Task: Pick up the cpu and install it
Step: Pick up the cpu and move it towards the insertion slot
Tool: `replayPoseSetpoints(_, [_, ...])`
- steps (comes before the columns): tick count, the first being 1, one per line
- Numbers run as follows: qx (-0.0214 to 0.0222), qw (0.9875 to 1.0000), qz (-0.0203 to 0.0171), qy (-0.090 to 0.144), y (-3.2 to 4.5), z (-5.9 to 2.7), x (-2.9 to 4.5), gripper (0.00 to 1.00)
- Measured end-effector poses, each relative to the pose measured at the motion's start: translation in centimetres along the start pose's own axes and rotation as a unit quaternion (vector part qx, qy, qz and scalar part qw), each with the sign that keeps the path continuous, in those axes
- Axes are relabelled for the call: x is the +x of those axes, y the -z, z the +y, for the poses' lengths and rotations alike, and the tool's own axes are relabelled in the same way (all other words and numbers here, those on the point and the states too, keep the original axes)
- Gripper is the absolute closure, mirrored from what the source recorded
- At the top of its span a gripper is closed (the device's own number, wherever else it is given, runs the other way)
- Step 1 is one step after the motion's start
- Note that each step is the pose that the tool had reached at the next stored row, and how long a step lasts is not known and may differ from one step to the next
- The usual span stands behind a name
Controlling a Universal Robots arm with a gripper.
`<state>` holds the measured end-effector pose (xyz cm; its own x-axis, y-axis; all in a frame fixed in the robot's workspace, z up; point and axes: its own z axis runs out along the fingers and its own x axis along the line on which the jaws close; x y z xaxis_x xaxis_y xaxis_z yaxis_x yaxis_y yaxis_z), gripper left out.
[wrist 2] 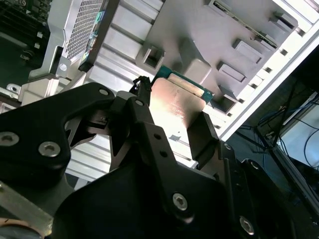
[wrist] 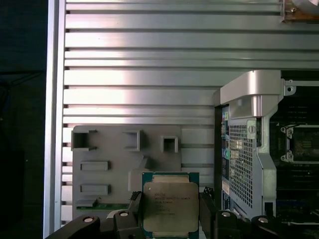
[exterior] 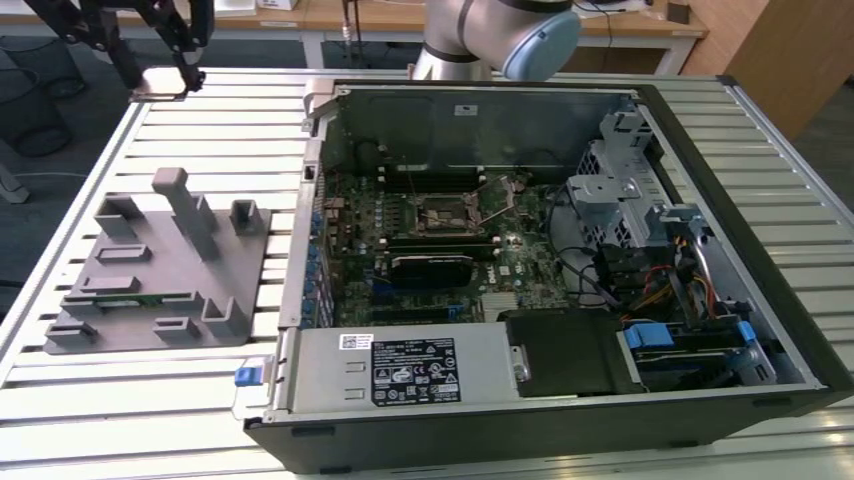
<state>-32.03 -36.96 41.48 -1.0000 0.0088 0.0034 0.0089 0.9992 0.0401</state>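
since the cpu (wrist: 170, 206) hangs clear of the counter (exterior: 160, 400), the pick-up looks done and, as i judge it, the carry toward the open computer case (exterior: 534, 440) is the step in hand; seating it calls for a level chip squared over the dark socket (exterior: 441, 212) on the board. the arm (exterior: 501, 35) stands beyond the case's far wall, and its gripper (exterior: 163, 72) hangs high at the exterior view's left, past the far end of the grey fixture (exterior: 160, 290) and well apart from the socket. in the first wrist view the fingers (wrist: 207, 209) sit narrow, clamped on opposite edges of the cpu, its metal top facing the camera.
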Motion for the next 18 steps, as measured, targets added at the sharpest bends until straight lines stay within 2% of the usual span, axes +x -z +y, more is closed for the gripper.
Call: replayPoseSetpoints(18, [0.0000, 1.0000, 0.0000, 0.000, 0.01, 0.09, -3.03, 0.46])
